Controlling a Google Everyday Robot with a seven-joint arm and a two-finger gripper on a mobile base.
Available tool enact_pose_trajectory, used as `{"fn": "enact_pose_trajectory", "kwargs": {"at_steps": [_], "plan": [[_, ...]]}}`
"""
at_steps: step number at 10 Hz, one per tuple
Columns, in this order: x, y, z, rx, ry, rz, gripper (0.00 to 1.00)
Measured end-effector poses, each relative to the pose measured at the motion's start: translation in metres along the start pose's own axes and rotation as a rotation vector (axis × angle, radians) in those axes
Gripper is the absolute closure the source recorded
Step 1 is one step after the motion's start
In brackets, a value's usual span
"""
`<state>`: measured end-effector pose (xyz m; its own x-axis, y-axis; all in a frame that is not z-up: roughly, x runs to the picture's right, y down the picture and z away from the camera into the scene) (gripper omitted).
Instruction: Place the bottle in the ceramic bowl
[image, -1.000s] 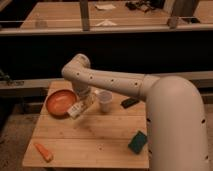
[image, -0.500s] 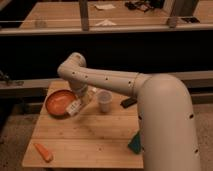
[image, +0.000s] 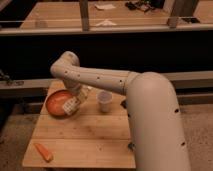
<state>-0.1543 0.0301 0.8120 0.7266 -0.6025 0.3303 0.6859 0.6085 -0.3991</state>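
Note:
The orange-brown ceramic bowl (image: 56, 102) sits on the back left of the wooden table (image: 85, 135). The whitish bottle (image: 72, 105) with its pale label hangs tilted over the bowl's right rim, held at its upper end by my gripper (image: 81, 94). The gripper reaches down from the white arm that comes in from the right. The bottle's lower end is over the bowl's inside; I cannot tell if it touches the bowl.
A white translucent cup (image: 104, 101) stands upright just right of the gripper. An orange carrot-like piece (image: 44, 152) lies at the table's front left. My arm's big white link (image: 155, 125) covers the table's right side. A dark counter stands behind.
The gripper with the bottle has moved left, from between the bowl and the cup to over the bowl's right rim. The arm now hides the table's right side.

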Motion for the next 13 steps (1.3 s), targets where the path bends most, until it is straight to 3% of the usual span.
{"fn": "enact_pose_trajectory", "kwargs": {"at_steps": [4,9,13], "plan": [[-0.001,-0.011,0.004,0.003,0.011,0.0,0.99],[0.0,-0.023,0.008,0.015,0.026,-0.008,0.84],[0.0,-0.029,0.009,0.021,0.037,-0.014,0.84]]}}
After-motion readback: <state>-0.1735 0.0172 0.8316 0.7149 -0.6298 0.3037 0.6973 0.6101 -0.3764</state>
